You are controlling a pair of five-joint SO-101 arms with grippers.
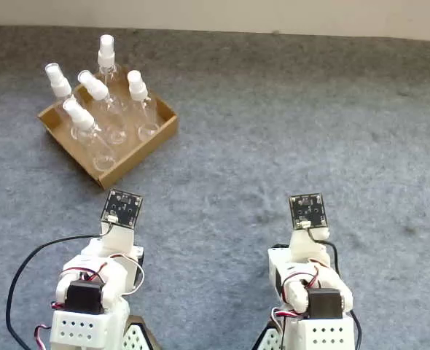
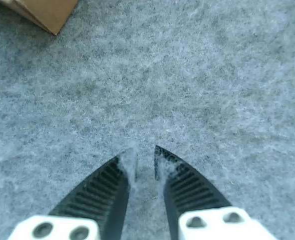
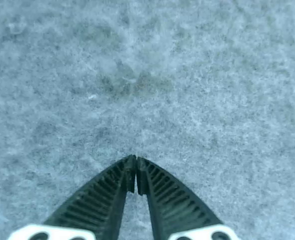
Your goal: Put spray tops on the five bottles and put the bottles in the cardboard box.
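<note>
Nearest to you, the left arm [image 1: 98, 292] and the right arm [image 1: 310, 292] sit folded low at the close edge of the counter [image 1: 288, 131], well apart from each other, with a black cable [image 1: 17, 281] looping off the left arm's base. Your left pincer [image 2: 143, 154] hangs just over bare counter with its tips a narrow gap apart and nothing between them. Your right pincer [image 3: 136, 162] has its tips pressed together, also on nothing. Neither one is near the task's things.

Farther out on the left arm's side stands the cardboard box [image 1: 146, 149], turned corner-on to you; one corner of it [image 2: 42, 12] peeks into the left wrist view. All five bottles [image 1: 109, 109] are gathered there, each wearing one of the white spray tops [image 1: 136, 84]. Four stand or lean plainly inside the walls. The fifth is at the box's far corner and looks to be inside too, though you cannot be sure from this angle.

Judged from this, the job looks finished: tops fitted, bottles boxed, nothing left lying loose. At most, check that far bottle.

The counter is covered in grey, felt-like carpet, mottled in patches. Beyond its far edge runs a pale wall [image 1: 273, 13].
</note>
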